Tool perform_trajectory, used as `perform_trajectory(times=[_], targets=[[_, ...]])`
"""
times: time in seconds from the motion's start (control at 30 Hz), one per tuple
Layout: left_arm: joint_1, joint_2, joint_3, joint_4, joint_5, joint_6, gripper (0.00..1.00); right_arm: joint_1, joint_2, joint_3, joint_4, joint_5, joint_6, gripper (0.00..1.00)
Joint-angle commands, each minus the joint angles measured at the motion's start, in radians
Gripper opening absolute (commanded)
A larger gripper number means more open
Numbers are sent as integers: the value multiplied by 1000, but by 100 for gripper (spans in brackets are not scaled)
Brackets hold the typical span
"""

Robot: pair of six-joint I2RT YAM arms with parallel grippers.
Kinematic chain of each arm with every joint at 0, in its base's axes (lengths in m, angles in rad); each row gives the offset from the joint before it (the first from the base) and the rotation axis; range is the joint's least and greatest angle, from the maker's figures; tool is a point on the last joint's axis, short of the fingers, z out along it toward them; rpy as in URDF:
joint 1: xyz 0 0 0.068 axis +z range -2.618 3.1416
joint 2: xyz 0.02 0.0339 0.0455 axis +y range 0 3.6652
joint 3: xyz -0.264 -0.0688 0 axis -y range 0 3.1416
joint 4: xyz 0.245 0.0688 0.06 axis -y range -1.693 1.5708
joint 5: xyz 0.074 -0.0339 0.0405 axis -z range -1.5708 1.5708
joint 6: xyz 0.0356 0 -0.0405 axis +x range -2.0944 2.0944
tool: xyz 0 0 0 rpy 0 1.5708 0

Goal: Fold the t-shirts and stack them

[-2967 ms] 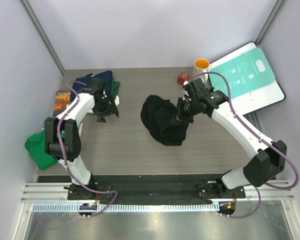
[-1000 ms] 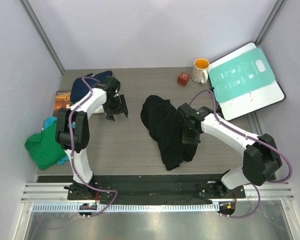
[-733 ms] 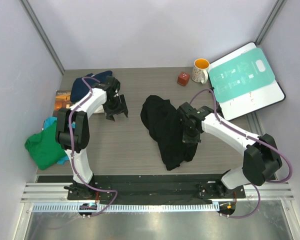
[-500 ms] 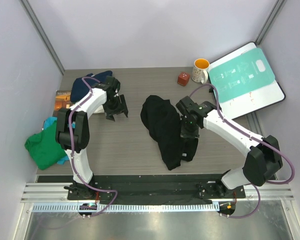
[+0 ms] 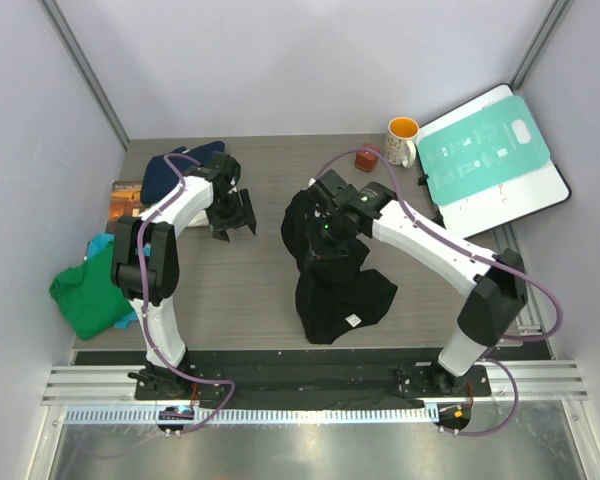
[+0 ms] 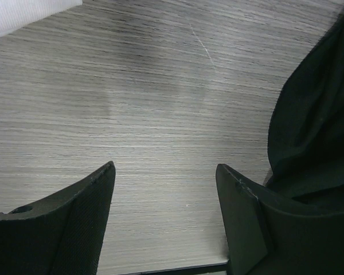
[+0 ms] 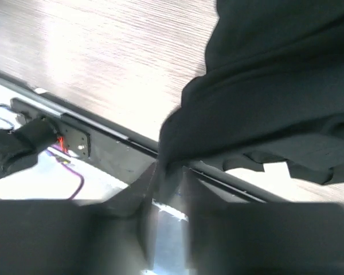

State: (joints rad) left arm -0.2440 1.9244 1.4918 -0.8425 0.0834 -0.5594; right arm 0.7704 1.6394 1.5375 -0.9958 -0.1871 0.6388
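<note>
Black t-shirt (image 5: 342, 296) in right tool (image 5: 326, 230), left tool (image 5: 232, 224) agape

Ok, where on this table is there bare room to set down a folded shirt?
Largest bare patch of grey wooden table: near-left, between the left arm and the crumpled black cloth t-shirt. A narrower strip runs along the far edge, from the navy cloth t-shirt to the small red cube. Crowded: far right corner, with white mug and teal-and-white flat board.
</note>
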Motion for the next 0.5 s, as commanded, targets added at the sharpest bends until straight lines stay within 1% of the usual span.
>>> perform_trajectory(times=[0.0, 0.03, 0.1, 0.13, 0.2, 0.23, 0.37, 0.47], targets=[[0, -21, 44, -7, -7, 27, 72, 3, 19, 44, -89, 92, -62, 49], [0, -24, 44, -7, -11, 32, 72, 1, 4, 46, -83, 131, -56, 62], [0, -24, 39, -6, -14, 36, 72, -17, -33, 38, -81, 207, -34, 61], [0, -21, 38, -6, -13, 35, 72, -29, -44, 33, -83, 231, -24, 58], [0, -16, 35, -6, -10, 33, 72, -58, -72, -2, -83, 296, -1, 57], [0, -15, 33, -3, -5, 32, 72, -71, -101, -19, -81, 325, 12, 55], [0, -15, 31, 2, -2, 29, 72, -166, -138, -175, -43, 327, 18, 54], [0, -11, 31, 0, -1, 30, 72, -218, -141, -259, 28, 341, -4, 54]])
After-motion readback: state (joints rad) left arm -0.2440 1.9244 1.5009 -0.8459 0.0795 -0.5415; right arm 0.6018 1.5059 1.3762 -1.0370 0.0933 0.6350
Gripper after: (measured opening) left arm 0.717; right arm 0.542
